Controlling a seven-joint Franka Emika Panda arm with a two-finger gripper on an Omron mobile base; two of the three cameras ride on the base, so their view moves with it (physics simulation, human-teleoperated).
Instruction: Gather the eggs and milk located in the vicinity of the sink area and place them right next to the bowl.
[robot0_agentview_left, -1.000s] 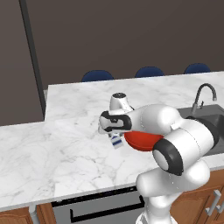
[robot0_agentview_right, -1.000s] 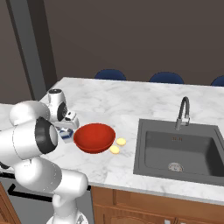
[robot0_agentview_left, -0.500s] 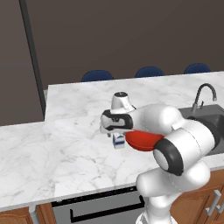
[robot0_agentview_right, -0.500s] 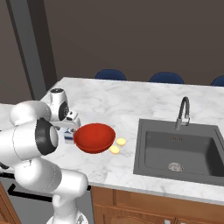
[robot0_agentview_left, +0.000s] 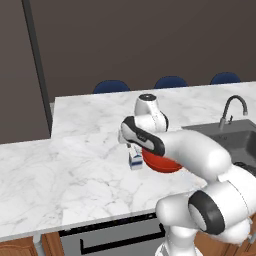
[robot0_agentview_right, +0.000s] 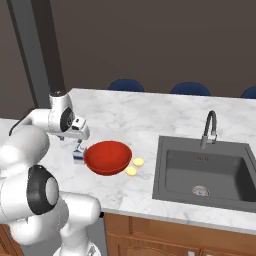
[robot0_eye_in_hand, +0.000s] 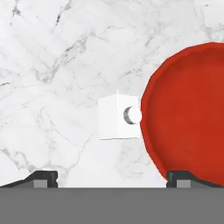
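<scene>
Milk carton (robot0_eye_in_hand: 119, 117) standing upright on marble counter (robot0_agentview_left: 75, 170), long axis vertical, seen top-down at centre of hand view with gable ridge running up-down in frame and round cap facing right toward red bowl (robot0_eye_in_hand: 188, 113). Cap side touching or just short of bowl rim, cannot tell which. In left base view, carton (robot0_agentview_left: 135, 160) at centre, just left of bowl (robot0_agentview_left: 162, 163), blue label facing camera, top partly hidden by white arm. In right base view, carton (robot0_agentview_right: 78, 154) at centre left, just left of bowl (robot0_agentview_right: 108, 157), upper part visible just below gripper.

Gripper (robot0_eye_in_hand: 113, 176) above carton, finger tips wide apart at bottom corners of hand view, nothing between them, carton free. Gripper (robot0_agentview_right: 78, 131) in right base view directly over carton; jaws hard to make out there.

Two eggs (robot0_agentview_right: 135, 166) on counter just right of bowl, near each other, between bowl and sink (robot0_agentview_right: 205, 172). Sink basin at right, dark faucet (robot0_agentview_right: 209, 129) behind it. In left base view, sink (robot0_agentview_left: 235, 137) cut off at right edge, bowl largely hidden behind arm. Blue chair backs (robot0_agentview_right: 126, 85) beyond counter's far edge, mostly hidden.
</scene>
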